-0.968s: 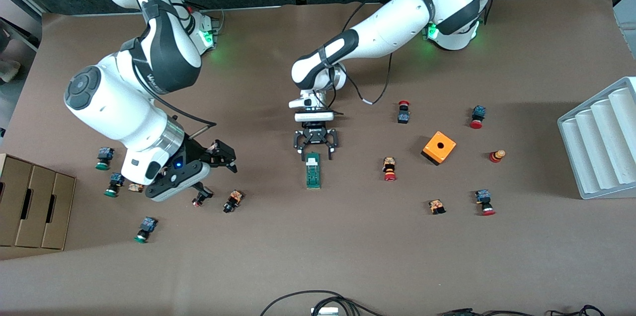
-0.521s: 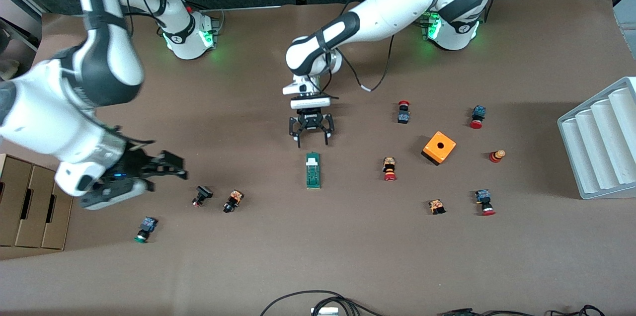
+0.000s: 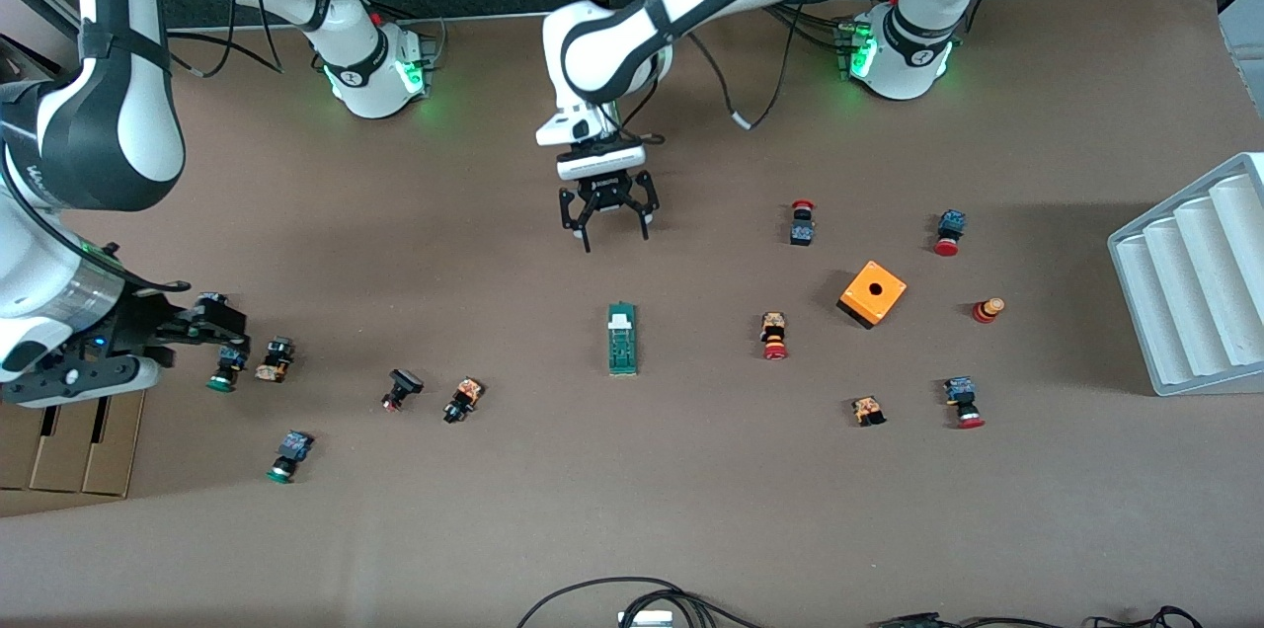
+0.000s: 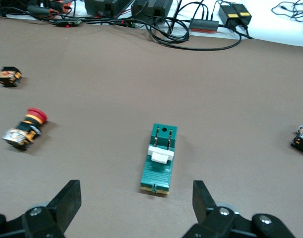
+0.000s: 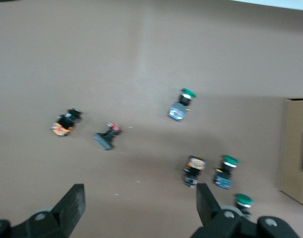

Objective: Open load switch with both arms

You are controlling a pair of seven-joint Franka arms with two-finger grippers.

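The load switch (image 3: 622, 339) lies flat on the table (image 3: 632, 510) with nothing touching it, its white end piece turned toward my bases, and I take it as my landmark for everything here. My left end effector (image 3: 609, 225) hangs in the air over bare table between the load switch and my left base, fingers spread wide and empty. In the left wrist view the load switch (image 4: 160, 158) sits squarely between my two fingertips (image 4: 67, 198), so I'm lined up on it but well above it.

My right end effector (image 3: 212, 322) is well apart from the load switch, over the cluster of green push buttons (image 3: 222, 371) toward the right arm's end of the table, beside the cardboard box (image 3: 69, 440). Its fingers stand apart too, holding nothing; the right wrist view shows only push buttons (image 5: 226, 171) and the box edge below.

By my reading, no grip is made and both arms are drawing back from the load switch: this is the retreat step. Next I'd keep moving both end effectors away from the load switch, leaving it untouched on the table. The orange cube (image 3: 872, 292) and the red push button (image 3: 774, 337) toward the left arm's end sit clear of that path.
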